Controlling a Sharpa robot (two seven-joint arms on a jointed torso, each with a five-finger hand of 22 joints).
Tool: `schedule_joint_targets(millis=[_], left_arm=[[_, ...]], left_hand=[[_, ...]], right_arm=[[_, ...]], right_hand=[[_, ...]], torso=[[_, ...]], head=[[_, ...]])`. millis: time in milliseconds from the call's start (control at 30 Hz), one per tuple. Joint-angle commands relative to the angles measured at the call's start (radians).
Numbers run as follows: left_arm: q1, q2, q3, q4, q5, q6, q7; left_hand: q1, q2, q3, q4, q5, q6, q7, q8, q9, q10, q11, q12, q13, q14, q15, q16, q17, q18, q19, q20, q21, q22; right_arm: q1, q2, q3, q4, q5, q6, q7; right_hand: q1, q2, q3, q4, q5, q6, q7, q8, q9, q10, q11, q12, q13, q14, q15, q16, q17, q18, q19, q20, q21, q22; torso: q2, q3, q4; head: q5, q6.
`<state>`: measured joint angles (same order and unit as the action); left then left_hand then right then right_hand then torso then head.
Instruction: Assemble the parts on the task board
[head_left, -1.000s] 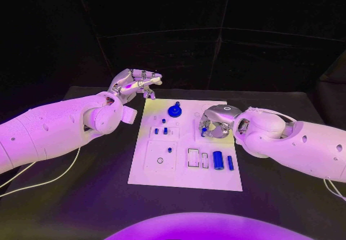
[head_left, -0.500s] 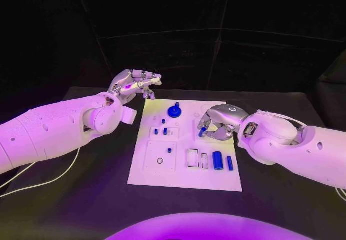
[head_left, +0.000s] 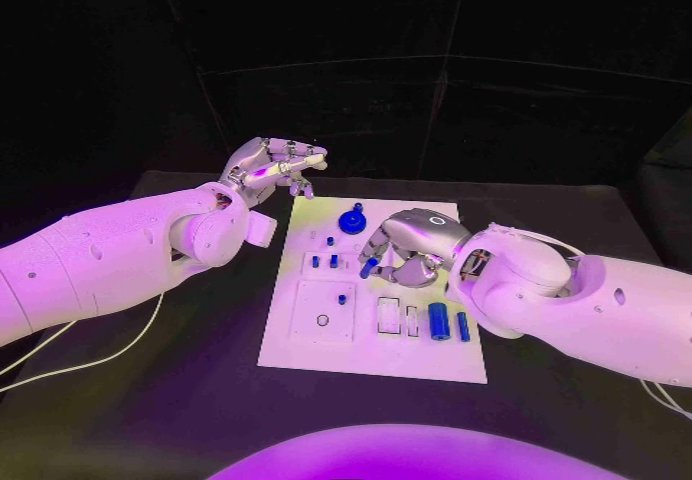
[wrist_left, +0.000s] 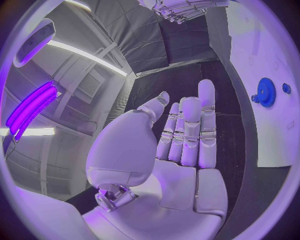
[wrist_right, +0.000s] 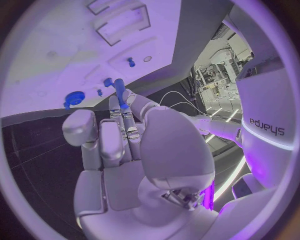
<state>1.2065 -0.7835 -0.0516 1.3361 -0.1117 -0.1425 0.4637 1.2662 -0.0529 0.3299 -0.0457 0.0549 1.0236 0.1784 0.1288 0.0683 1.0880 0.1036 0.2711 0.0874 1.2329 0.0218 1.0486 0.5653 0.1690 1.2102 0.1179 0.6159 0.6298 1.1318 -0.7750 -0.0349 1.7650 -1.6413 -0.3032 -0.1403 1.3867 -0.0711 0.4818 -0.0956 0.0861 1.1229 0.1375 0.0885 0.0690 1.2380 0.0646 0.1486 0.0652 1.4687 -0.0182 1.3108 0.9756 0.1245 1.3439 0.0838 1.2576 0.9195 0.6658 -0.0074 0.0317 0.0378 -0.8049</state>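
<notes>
The white rectangular task board (head_left: 378, 355) lies flat in the middle of the black bench (head_left: 188, 400). Over its middle, the right robot hand (head_left: 405, 247) pinches one small blue peg (head_left: 369, 267) between its fingertips. The left robot hand (head_left: 271, 165) hangs above the board's far left corner, fingers loosely apart, holding nothing. On the board: one blue gear (head_left: 351, 221) near the far edge and two blue cylinders (head_left: 437, 320) side by side near the right edge.
</notes>
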Motion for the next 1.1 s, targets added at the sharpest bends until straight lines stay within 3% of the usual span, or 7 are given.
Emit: schedule_joint_targets(millis=[33,300,433,1100], left_arm=[[0.001,0.003,0.001,0.002,0.004,0.011,0.004],[0.001,0.010,0.001,0.000,0.004,0.012,0.004],[0.001,0.013,0.001,-0.001,0.004,0.014,0.003],[0.001,0.020,0.001,-0.005,0.004,0.017,0.002]], left_hand=[[0.013,0.000,-0.005,-0.001,-0.002,-0.004,0.000,0.005,0.001,-0.006,0.001,0.006,0.001,-0.008,-0.001,-0.003,-0.001,0.013,-0.002,0.002,-0.007,-0.001],[0.013,0.000,-0.005,-0.001,-0.002,-0.004,0.000,0.005,0.001,-0.006,0.001,0.006,0.001,-0.008,-0.001,-0.003,-0.001,0.013,-0.002,0.002,-0.007,-0.001],[0.013,0.000,-0.005,-0.001,-0.002,-0.004,0.000,0.005,0.001,-0.006,0.001,0.006,0.001,-0.008,-0.001,-0.003,-0.001,0.013,-0.002,0.002,-0.007,-0.001],[0.016,0.003,-0.005,-0.002,-0.002,-0.005,0.000,0.006,0.001,-0.008,0.001,0.008,0.001,-0.009,-0.001,-0.002,-0.001,0.013,-0.002,0.002,-0.008,-0.002]], right_arm=[[-0.012,0.038,-0.001,-0.006,0.019,-0.002,0.043],[-0.054,0.121,-0.002,-0.045,0.021,0.027,0.070],[-0.070,0.152,-0.004,-0.069,0.019,0.050,0.077],[-0.089,0.212,-0.010,-0.138,-0.027,0.129,0.052]], right_hand=[[-0.003,-0.006,0.005,-0.001,0.005,-0.001,0.007,-0.007,0.000,0.004,0.002,-0.005,0.001,0.011,-0.002,0.003,-0.002,-0.010,0.005,-0.001,0.004,-0.002],[-0.006,-0.006,0.013,-0.002,0.008,-0.003,0.009,-0.010,-0.001,0.002,0.003,-0.011,0.000,0.010,-0.001,0.003,-0.004,-0.010,0.004,0.000,0.004,-0.004],[-0.007,-0.006,0.015,-0.002,0.009,-0.004,0.009,-0.011,-0.001,0.002,0.004,-0.013,0.000,0.010,0.000,0.002,-0.005,-0.009,0.003,0.000,0.003,-0.005],[-0.009,-0.006,0.017,-0.002,0.010,-0.004,0.010,-0.012,-0.001,0.001,0.005,-0.015,0.000,0.010,0.000,0.002,-0.007,-0.009,0.003,0.000,0.003,-0.006]], torso=[[0.000,-0.0015,0.0004],[0.000,-0.0033,0.0000],[0.001,-0.0002,-0.0001],[0.001,0.0008,-0.0018]], head=[[0.003,-0.002],[0.014,-0.007],[0.017,-0.010],[0.025,-0.013]])
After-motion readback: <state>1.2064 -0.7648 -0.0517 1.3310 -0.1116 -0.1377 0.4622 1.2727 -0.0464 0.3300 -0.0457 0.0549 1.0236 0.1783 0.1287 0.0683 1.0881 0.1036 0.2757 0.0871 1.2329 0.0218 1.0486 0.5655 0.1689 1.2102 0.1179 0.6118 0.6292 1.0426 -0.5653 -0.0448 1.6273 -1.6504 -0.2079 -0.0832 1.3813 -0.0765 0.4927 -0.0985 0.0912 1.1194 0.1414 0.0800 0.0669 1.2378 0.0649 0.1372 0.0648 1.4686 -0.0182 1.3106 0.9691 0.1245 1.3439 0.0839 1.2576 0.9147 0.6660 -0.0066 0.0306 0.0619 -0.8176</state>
